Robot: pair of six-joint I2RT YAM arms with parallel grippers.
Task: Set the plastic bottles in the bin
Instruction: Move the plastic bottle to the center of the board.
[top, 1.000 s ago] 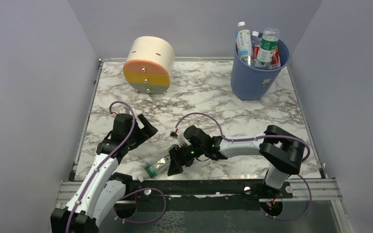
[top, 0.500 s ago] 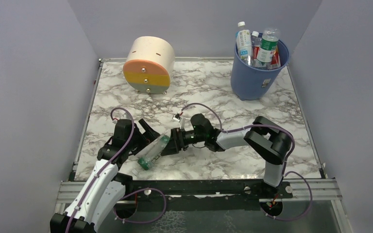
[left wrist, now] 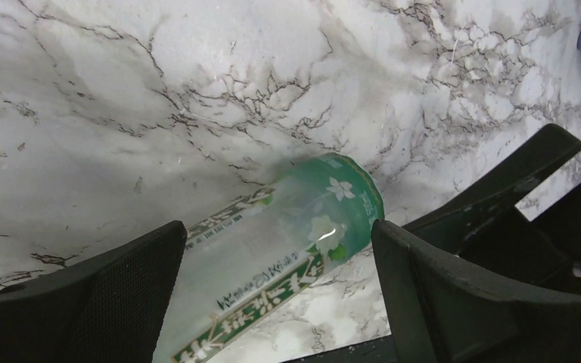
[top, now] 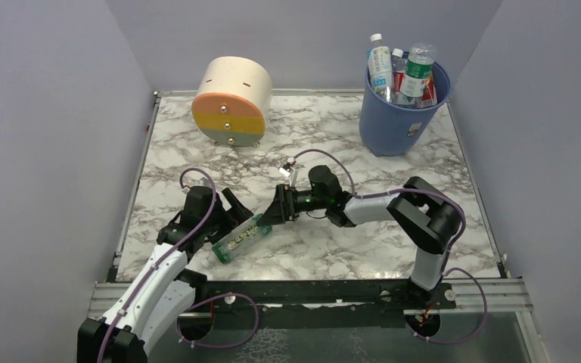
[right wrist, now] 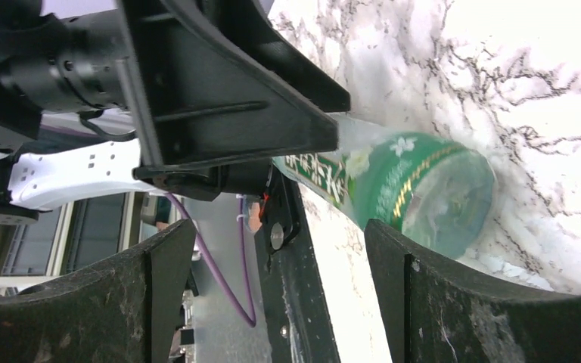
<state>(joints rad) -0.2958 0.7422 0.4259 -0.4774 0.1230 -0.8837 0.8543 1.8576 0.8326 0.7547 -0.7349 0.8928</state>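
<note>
A clear plastic bottle with a green label lies on its side on the marble table near the front left. My left gripper is open and straddles it; in the left wrist view the bottle lies between the spread fingers of the left gripper. My right gripper is open and empty, its tips just off the bottle's base. In the right wrist view the bottle lies beyond the right gripper. The blue bin stands at the back right and holds several bottles.
A cream, orange and yellow cylinder lies at the back left. The table's front edge and black rail run just below the bottle. Grey walls close in both sides and the back.
The bottle has moved from the front edge up and left toward the left gripper. The right gripper has drawn up and back. The left gripper has closed in over the bottle.
</note>
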